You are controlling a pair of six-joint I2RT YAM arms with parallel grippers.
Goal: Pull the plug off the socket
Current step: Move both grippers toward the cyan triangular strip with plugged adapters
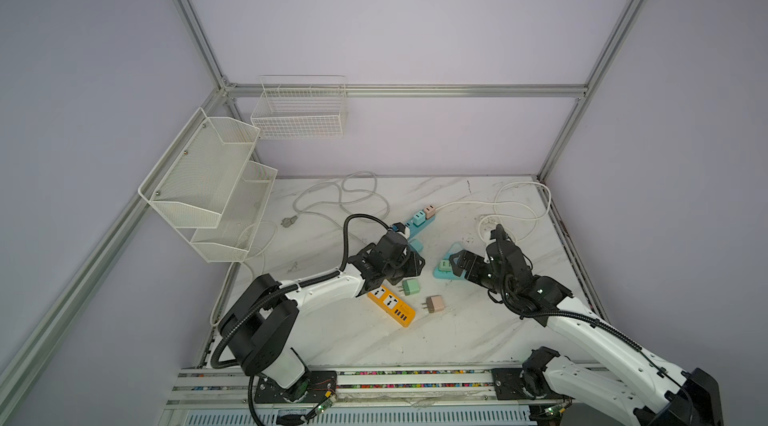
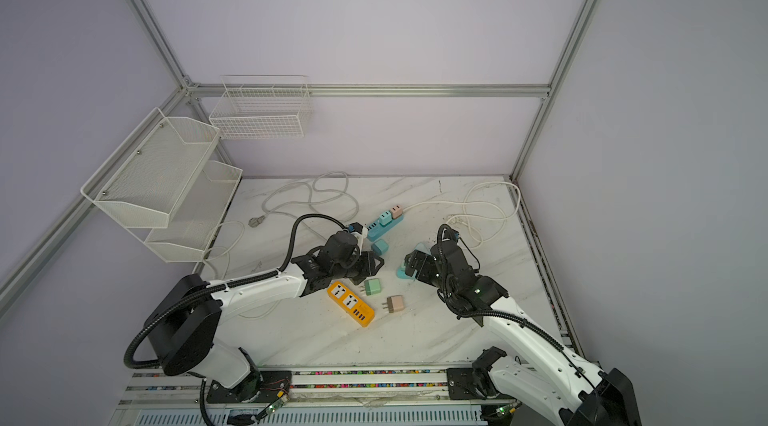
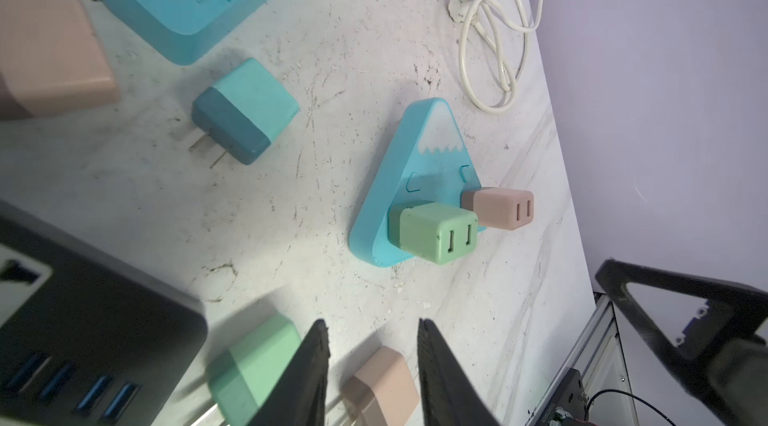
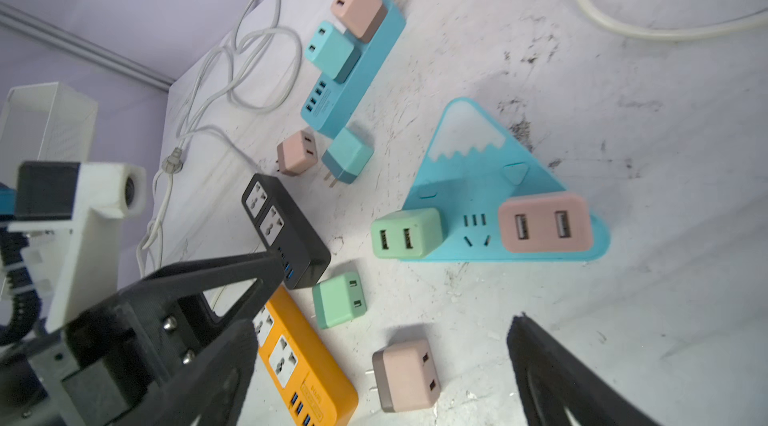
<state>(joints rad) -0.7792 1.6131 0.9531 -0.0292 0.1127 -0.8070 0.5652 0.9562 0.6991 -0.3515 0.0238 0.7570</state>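
A marble table (image 1: 457,332) seen from above, with two grippers working over it. The right gripper (image 4: 384,320) hangs just above a blue triangle socket (image 4: 465,170), its jaws spread wide and empty. The left gripper (image 3: 372,322) hovers near the middle of the table, its jaws a narrow gap apart with nothing between them.

The triangle socket lies flat on the right half of the table. It carries a green plug (image 4: 405,234) and a pink plug (image 4: 544,222), both seated, with one free outlet between them. This looks like the approach step, since no plug is gripped yet. The next move likely calls for lowering the wide jaws astride one plug, closing on its side faces and pulling straight away from the socket face. The socket seems to lie loose and may lift with the plug unless it is held down.

Around it:
- wire baskets (image 1: 208,178) hang on the walls
- white cords (image 1: 519,211) coil at the back
- a long blue strip (image 4: 332,107) holds two more plugs
- a black strip (image 4: 291,228) and an orange strip (image 4: 307,361) have empty outlets

Four loose plugs lie scattered nearby. The loose green plug (image 4: 338,305) and loose pink plug (image 4: 405,376) sit close to the right gripper's reach, as does the left gripper
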